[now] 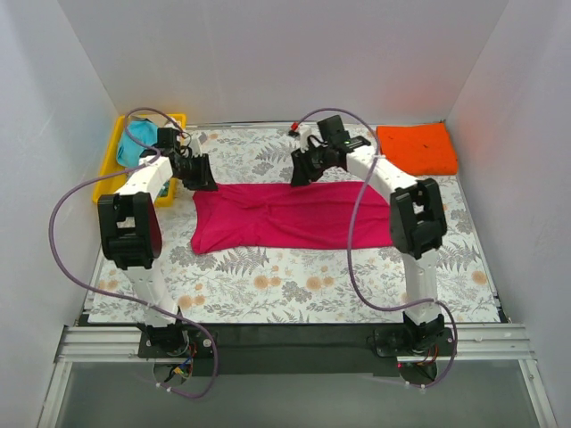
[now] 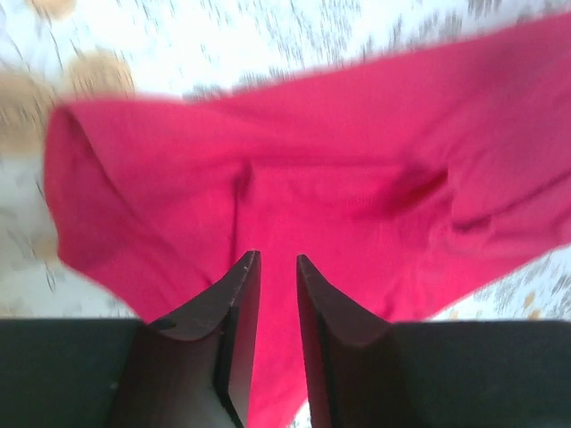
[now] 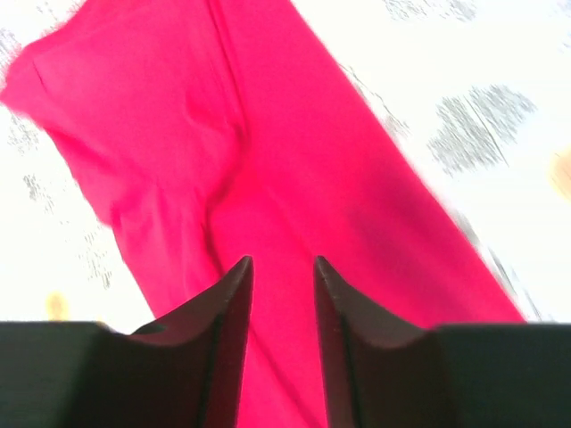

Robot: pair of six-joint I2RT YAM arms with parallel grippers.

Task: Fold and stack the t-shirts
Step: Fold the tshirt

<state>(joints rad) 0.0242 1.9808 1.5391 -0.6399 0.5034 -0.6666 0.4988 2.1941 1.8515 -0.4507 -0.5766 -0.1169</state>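
A magenta-pink t-shirt (image 1: 290, 217) lies folded into a long band across the middle of the table. My left gripper (image 1: 198, 174) hovers over its far left corner, jaws a little apart with nothing between them; the wrist view shows pink cloth (image 2: 294, 187) under the left gripper (image 2: 277, 259). My right gripper (image 1: 306, 169) hangs over the far edge near the middle, also open and empty, above the same pink t-shirt (image 3: 268, 160) in the right gripper's (image 3: 283, 261) own view. An orange t-shirt (image 1: 417, 148) lies folded at the far right. A teal t-shirt (image 1: 134, 145) sits in the tray.
A yellow plastic tray (image 1: 114, 152) stands at the far left corner. White walls close in the table on three sides. The floral tablecloth (image 1: 294, 285) shows in front of the pink shirt.
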